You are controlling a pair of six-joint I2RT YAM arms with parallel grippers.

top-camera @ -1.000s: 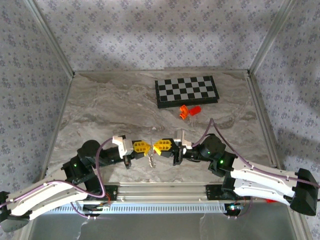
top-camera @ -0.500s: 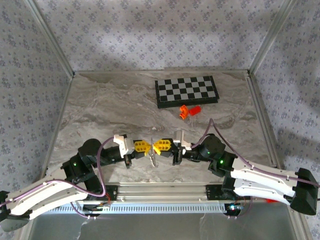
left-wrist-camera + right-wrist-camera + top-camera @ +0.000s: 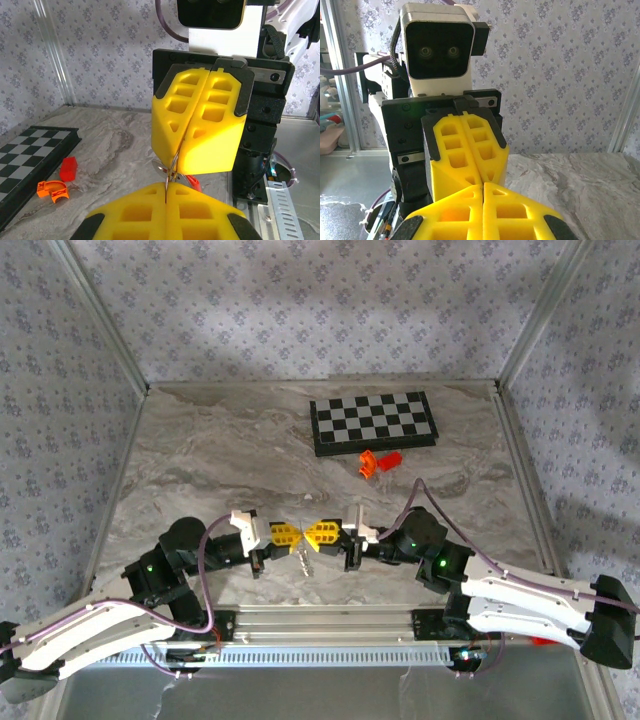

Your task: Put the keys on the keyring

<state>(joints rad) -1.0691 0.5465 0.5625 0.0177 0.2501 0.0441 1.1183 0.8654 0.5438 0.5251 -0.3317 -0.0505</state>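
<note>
High over the table's near middle, my left gripper [image 3: 297,534] and my right gripper [image 3: 311,532] meet tip to tip, both with yellow fingers. In the left wrist view my left gripper [image 3: 166,186] is shut on the lower end of the thin pale keyring [image 3: 173,162]. My right gripper [image 3: 183,150] is shut on its upper end. A small silver key [image 3: 161,167] with a red tag [image 3: 195,184] sits at the loop, between the two tips. From above, the key [image 3: 303,558] hangs just below the fingertips. The right wrist view has my right gripper [image 3: 483,185] shut, facing the left fingers [image 3: 465,145].
A black-and-white chessboard [image 3: 372,422] lies at the back of the table. Just in front of it are an orange plastic piece [image 3: 369,465] and a red one [image 3: 392,457]. A metal rail [image 3: 320,620] runs along the near edge, and patterned walls enclose the table.
The two grippers have barely moved. Both stay shut, and the key still hangs between them.
</note>
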